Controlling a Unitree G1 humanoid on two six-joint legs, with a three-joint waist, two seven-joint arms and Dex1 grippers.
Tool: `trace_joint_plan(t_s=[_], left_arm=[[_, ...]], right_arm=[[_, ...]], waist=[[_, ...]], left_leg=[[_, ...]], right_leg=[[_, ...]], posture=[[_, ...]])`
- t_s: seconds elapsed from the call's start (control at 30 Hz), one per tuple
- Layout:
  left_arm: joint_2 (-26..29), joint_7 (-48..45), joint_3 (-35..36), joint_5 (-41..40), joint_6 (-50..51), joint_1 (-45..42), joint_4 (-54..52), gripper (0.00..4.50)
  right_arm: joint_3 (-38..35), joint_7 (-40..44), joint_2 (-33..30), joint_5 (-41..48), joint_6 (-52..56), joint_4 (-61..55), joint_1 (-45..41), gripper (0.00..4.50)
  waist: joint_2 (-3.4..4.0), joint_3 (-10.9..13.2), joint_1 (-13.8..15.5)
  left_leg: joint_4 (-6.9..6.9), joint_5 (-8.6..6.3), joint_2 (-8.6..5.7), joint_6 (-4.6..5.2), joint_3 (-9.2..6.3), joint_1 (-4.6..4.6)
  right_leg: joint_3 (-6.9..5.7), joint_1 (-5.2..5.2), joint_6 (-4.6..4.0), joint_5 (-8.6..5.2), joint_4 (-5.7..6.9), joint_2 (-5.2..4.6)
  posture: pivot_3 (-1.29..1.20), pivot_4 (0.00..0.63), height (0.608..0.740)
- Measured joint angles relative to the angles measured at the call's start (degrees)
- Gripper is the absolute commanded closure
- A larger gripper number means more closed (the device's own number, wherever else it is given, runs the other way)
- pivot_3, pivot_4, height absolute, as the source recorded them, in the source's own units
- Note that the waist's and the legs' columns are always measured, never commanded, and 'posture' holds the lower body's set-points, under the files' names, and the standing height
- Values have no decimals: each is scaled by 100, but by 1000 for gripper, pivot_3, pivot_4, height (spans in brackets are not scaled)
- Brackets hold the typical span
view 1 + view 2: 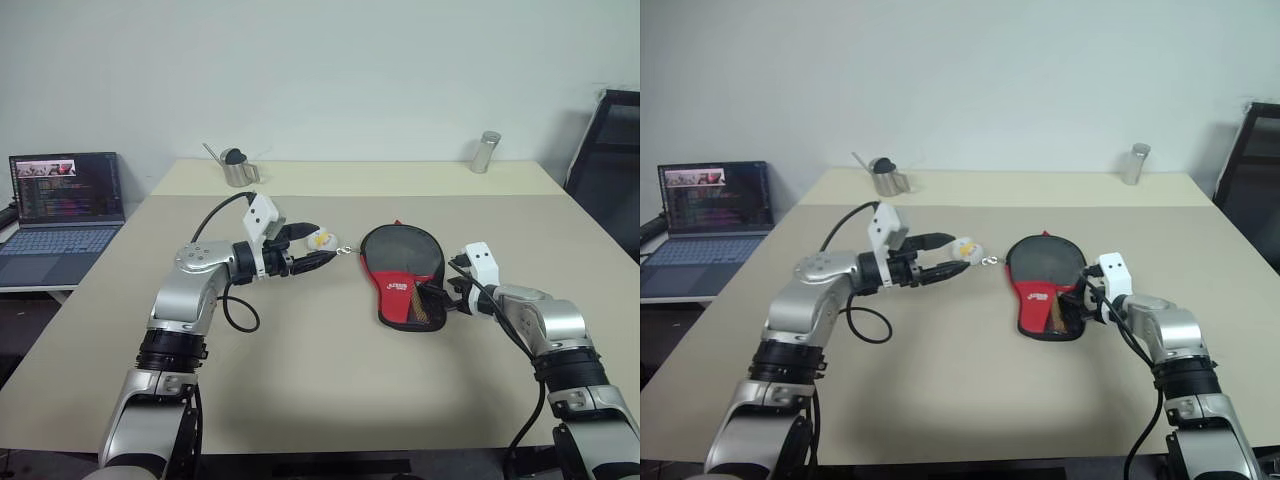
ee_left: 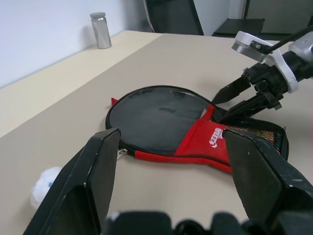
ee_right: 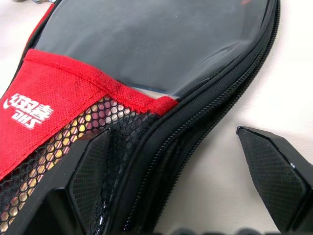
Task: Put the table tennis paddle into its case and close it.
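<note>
The right gripper [image 1: 450,290] stands wide open at the handle end of the case [image 1: 403,290], holding nothing. The left gripper [image 1: 322,250] is also open, empty, above the beige table [image 1: 330,380]. The black case with red panel lies mid-table, the paddle [image 2: 156,115] inside. Farther stand a metal cup [image 1: 238,172], a canister [image 1: 485,152], a laptop [image 1: 62,210] and the white wall [image 1: 350,70].

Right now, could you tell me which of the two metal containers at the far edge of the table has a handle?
The metal cup at the far left, nearer the laptop; the canister at the far right is a plain capped cylinder.
</note>
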Motion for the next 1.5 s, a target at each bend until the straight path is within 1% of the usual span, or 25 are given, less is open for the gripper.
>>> trace_joint_plan(t_s=[0.13, 0.23, 0.47, 0.63, 0.77, 0.83, 0.93, 1.03, 1.07, 1.17, 1.4, 1.5], left_arm=[[2, 5, -16, 0, -5, 0, 0, 858], [2, 5, -18, 0, -7, 0, 0, 858], [142, -5, -17, 0, -15, 67, -9, 858], [254, -13, -17, -5, -13, 296, -24, 858], [324, -17, -17, -18, -5, 357, -92, 858], [452, -94, -5, -85, 32, 479, -218, 858], [743, -376, 53, -361, 334, 834, -458, 858], [1187, -841, 154, -761, 743, 1268, -737, 858], [1344, -990, 166, -863, 832, 1362, -791, 858], [1593, -1220, 218, -1019, 923, 1476, -912, 858], [1687, -1313, 222, -1203, 1129, 1678, -1203, 858], [1718, -1327, 223, -1330, 1270, 1866, -1465, 858]], right_arm=[[-20, 9, 149, -69, -7, 270, -177, 23], [-31, -7, 216, -105, -33, 403, -253, 631], [-34, 50, 315, -149, -8, 500, -307, 3007], [-24, 44, 426, -157, 23, 429, -275, 4458], [-24, -6, 478, -169, 19, 418, -276, 4483], [-26, -13, 530, -192, 22, 397, -280, 4483], [-29, -12, 615, -210, 113, 305, -295, 4483], [-6, 0, 772, -203, 370, 29, -280, 4483], [7, 1, 812, -202, 465, -66, -277, 4483], [24, 6, 1004, -181, 699, -248, -271, 4483], [203, -14, 1537, -29, 1113, -683, -209, 4483], [135, -206, 1695, 66, 1463, -1082, -47, 4483]], waist=[[-4, -3, -65], [-4, -5, -118], [-3, -6, -128], [-5, -7, -123], [-5, -8, -133], [-5, -9, -148], [-4, -9, -183], [-3, -8, -219], [-3, -8, -226], [-3, -8, -232], [-2, -8, -236], [-2, -8, -225]], left_leg=[[1, 0, 2, 0, 1, 13], [1, 0, 2, -1, 1, 16], [0, 1, 3, -1, 1, 17], [1, 1, 3, -1, 0, 17], [0, 0, 4, -1, 1, 19], [-3, 0, 5, -1, 4, 24], [-9, 0, 10, -1, 6, 27], [-13, 0, 17, -1, 5, 22], [-14, 0, 18, -1, 5, 22], [-13, 0, 18, -1, 6, 22], [-14, 0, 17, -1, 5, 11], [-14, 0, 16, -1, 4, 2]], right_leg=[[2, 10, -3, 2, 3, 1], [2, 13, -5, 3, 5, 1], [4, 13, -5, 4, 5, 2], [3, 14, -5, 4, 5, 1], [4, 14, -5, 4, 5, 2], [9, 14, -5, 4, 6, 3], [12, 12, -6, 4, 6, 8], [12, 5, -8, 2, 4, 14], [12, 4, -9, 2, 4, 14], [12, 4, -9, 2, 4, 14], [11, -5, -9, 2, 3, 13], [11, -12, -9, 2, 1, 10]], posture=[[0, 150, 740], [0, 150, 740], [0, 150, 740], [0, 150, 740], [0, 150, 740], [0, 150, 740], [0, 150, 740], [0, 150, 740], [0, 150, 740], [0, 150, 740], [0, 150, 740], [0, 150, 740]])
